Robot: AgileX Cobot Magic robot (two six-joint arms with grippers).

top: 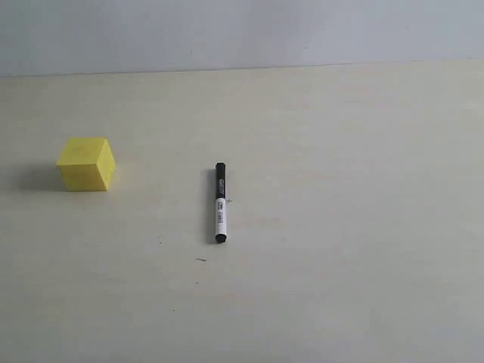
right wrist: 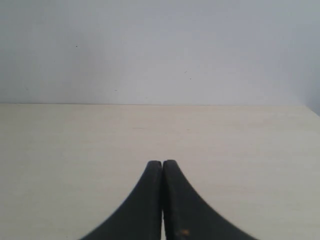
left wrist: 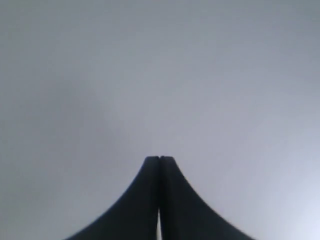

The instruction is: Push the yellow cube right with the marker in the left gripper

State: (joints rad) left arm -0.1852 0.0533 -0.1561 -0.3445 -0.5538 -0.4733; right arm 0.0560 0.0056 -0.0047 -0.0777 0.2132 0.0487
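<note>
The left gripper [left wrist: 160, 158] is moving closed, empty; we are planning to spread its fingers [left wrist: 142, 200] squarely across the middle of the marker [top: 220, 203].

Pale table [top: 340, 227]: yellow cube [top: 85, 163], marker [top: 220, 202]

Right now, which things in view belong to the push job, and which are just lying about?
Job: small bright yellow cube; slim white marker with black cap, lying unheld on the pale table; black left gripper, shut and empty.
Not the job: black right gripper, shut.
</note>
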